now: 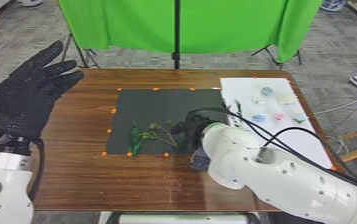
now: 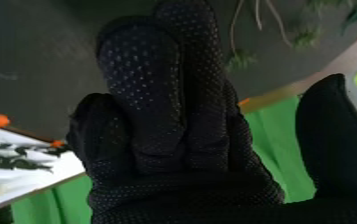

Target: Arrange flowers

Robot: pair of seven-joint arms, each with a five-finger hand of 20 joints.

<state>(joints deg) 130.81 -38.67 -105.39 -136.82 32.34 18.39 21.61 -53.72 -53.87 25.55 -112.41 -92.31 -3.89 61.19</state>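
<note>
— Where are the greens?
— Just left of the right hand (image 1: 189, 132), a leafy stem (image 1: 134, 139) and a branching sprig (image 1: 159, 134) lie on the dark mat (image 1: 143, 105).
— And the flower heads (image 1: 259, 118)?
— Right of that hand, on the white sheet (image 1: 237, 86).
— Is it gripping anything?
— No, the right hand (image 2: 161, 95) is empty, fingers curled, thumb apart.
— The other?
— The left hand (image 1: 25, 95) is empty too, well apart from the greens, above the surface (image 1: 77, 180).
</note>
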